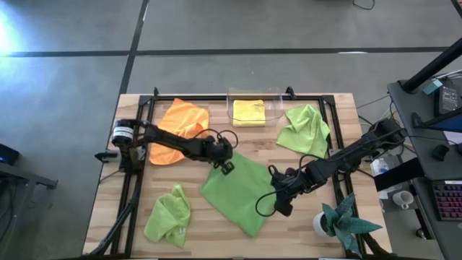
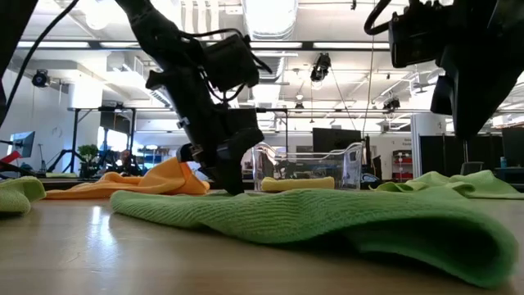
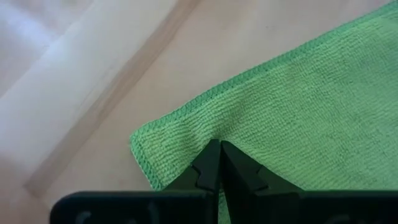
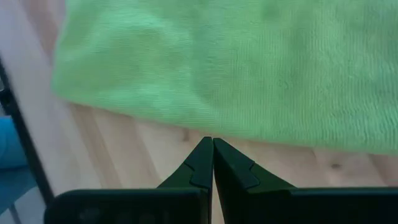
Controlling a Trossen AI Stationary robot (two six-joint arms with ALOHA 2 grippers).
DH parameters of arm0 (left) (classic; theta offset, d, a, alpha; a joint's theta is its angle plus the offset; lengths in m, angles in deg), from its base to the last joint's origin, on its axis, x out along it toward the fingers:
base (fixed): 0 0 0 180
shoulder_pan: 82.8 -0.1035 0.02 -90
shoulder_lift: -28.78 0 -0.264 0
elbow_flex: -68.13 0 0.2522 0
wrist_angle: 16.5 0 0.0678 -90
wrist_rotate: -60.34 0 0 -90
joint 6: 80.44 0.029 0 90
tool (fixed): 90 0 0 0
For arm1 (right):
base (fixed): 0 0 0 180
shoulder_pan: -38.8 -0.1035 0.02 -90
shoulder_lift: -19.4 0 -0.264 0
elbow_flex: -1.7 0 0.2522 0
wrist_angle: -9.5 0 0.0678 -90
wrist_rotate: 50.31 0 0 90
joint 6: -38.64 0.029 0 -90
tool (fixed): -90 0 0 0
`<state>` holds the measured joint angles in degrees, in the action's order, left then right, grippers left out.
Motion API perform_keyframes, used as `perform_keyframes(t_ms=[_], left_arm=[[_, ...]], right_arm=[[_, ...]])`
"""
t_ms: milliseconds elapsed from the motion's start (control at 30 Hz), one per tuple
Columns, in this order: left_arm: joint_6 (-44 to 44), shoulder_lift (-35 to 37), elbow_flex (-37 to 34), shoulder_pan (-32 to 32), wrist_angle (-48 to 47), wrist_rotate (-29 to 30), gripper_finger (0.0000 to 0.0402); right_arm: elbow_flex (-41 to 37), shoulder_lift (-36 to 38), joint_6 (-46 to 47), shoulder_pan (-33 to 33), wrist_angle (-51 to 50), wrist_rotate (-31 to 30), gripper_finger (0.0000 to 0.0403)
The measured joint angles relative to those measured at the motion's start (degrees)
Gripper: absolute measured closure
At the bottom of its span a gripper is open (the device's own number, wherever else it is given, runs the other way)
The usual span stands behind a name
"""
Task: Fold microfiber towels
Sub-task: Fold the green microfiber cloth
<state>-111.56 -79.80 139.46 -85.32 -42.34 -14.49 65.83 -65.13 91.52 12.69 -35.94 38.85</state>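
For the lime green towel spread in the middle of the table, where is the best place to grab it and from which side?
Probably at a corner, coming from above. The spread lime green towel lies mostly flat on the table, so its hemmed corners are the easiest parts to pinch. The left gripper is already shut at one corner; the right gripper is shut over bare wood beside the opposite edge.

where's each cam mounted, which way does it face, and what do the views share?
High: overhead, straight down on the table; both arms visible.
Low: table height, level across into the room; arms drop in from above.
Left wrist: left gripper shut on the spread green towel.
Right wrist: right gripper shut, over wood beside it.
All four share that towel.
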Motion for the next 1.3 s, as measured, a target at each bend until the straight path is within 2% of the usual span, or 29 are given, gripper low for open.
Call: perform_keyframes(t_ms=[267,633,733,900,1067,1167,1300], left_arm=[[8.97,7.43,-0.53,-0.57,-1.77,-3.32,0.0401],[15.29,19.28,0.42,-0.86,-1.24,-3.66,0.0397],[17.36,21.56,0.63,-0.90,-1.42,-3.60,0.0375],[18.12,24.37,1.48,-1.16,-1.03,-2.07,0.0316],[13.71,26.17,1.12,-2.75,-1.50,-2.21,0.0264],[11.09,26.19,0.06,-4.77,-5.10,-5.98,0.0253],[8.87,25.53,-2.60,-7.56,-4.52,-11.96,0.0251]], right_arm=[[-0.24,1.05,0.20,0.66,-3.88,-3.45,0.0394],[-2.08,8.99,-3.64,3.78,-5.59,-7.18,0.0394],[-3.31,12.03,-3.84,4.63,-5.83,-7.36,0.0394],[-5.73,17.89,-3.86,5.16,-6.77,-9.21,0.0394],[-8.16,22.51,-2.94,6.14,-6.82,-11.08,0.0394],[-9.71,23.75,-0.47,7.09,-6.16,-11.28,0.0394],[-12.37,23.69,2.35,8.21,-3.47,-10.89,0.0394]])
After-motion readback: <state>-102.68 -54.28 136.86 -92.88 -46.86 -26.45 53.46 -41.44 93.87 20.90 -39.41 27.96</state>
